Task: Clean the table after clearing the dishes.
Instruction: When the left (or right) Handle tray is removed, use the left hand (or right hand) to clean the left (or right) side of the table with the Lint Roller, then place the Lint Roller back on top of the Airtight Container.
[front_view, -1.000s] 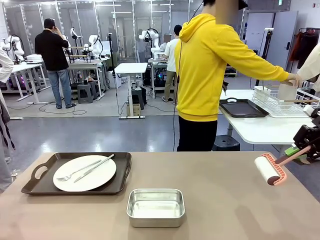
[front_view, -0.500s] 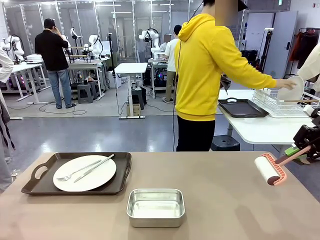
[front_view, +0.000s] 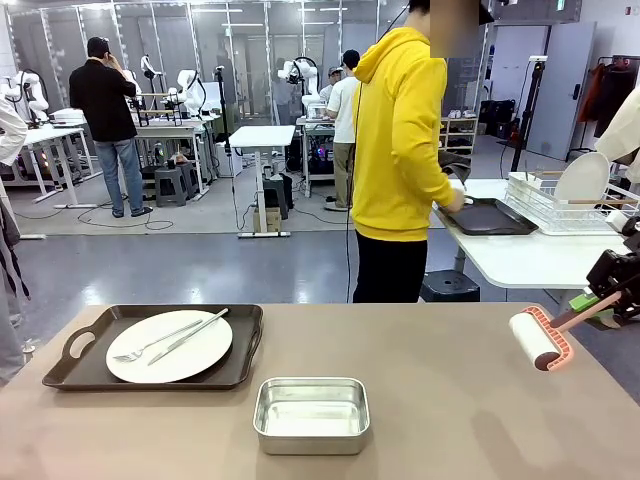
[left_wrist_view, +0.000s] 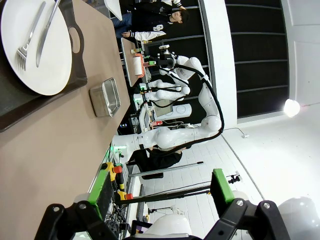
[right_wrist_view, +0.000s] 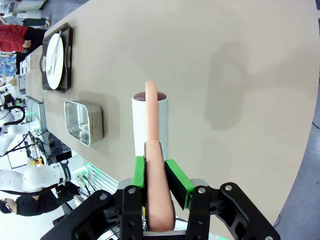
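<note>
Your right gripper (right_wrist_view: 155, 172) was clamped tight on the pink handle of the roller (right_wrist_view: 150, 125), low in the middle of the right wrist frame, green pads pressed to either side of it. In the front frame the roller's white roll sat at the right edge, over the right end of the table (front_view: 450, 400). I could not tell whether the roll touched the top.

Your left gripper (left_wrist_view: 161, 186) stood with its jaws wide apart along the bottom of the left wrist frame, and nothing lay between them.

One plate (front_view: 170, 347) lay on a dark tray (front_view: 70, 350) at the lower left of the front frame, on the table's left part. A fork (front_view: 150, 345) and a knife (front_view: 190, 335) lay side by side across the plate. The steel pan (front_view: 311, 413) sat just right of the tray, bottom centre, apart from it and nearer the camera.

A person in a yellow hoodie (front_view: 400, 140) stood beyond the table, upper centre, turned towards a white table (front_view: 520, 258) at the right. One hand (front_view: 455, 203) was at the left end of a second tray (front_view: 492, 218) lying there. Further right, a second plate (front_view: 583, 178) stood on edge in a white rack (front_view: 545, 205) on that white table.
</note>
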